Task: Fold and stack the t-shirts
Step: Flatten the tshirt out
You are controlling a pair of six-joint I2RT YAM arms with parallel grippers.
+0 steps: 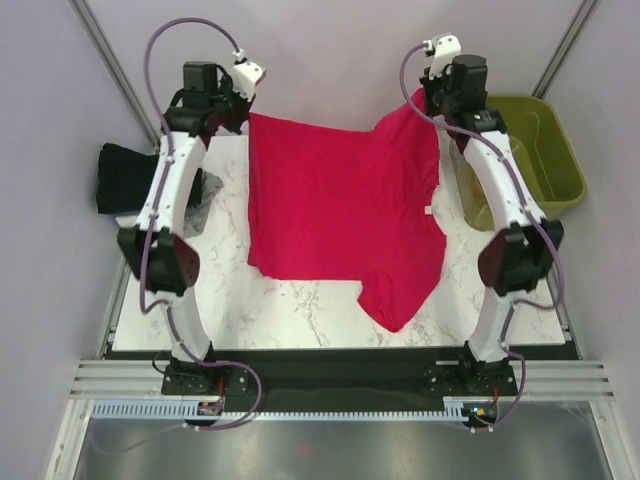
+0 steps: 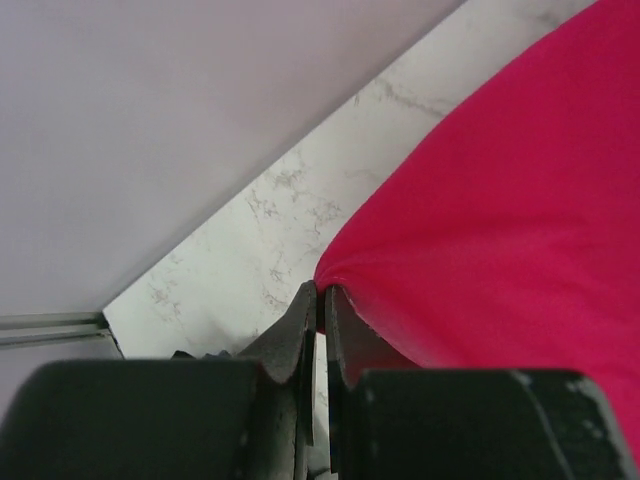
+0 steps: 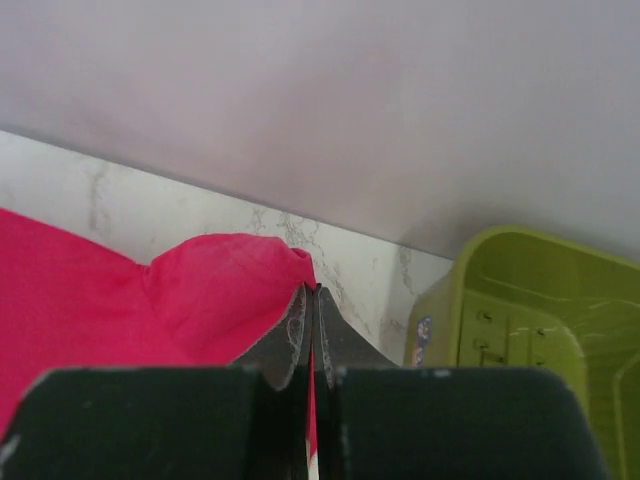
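**Both claws pinch the far corners of the crimson shirt**

The grippers hold up a crimson-pink t-shirt (image 1: 340, 210), spread above the middle of the white marble worktop, from the far edge down towards the near edge, where one sleeve trails to the right of centre. An olive-green plastic basket (image 1: 545, 150) sits by the worktop's far right corner. A black folded shirt (image 1: 125, 175) lies at the left edge. The left gripper (image 2: 320, 295) is pressed together on the shirt's far left corner, cloth gathered at its tips. The right gripper (image 3: 311, 292) is likewise closed on the far right corner, just beside the basket.
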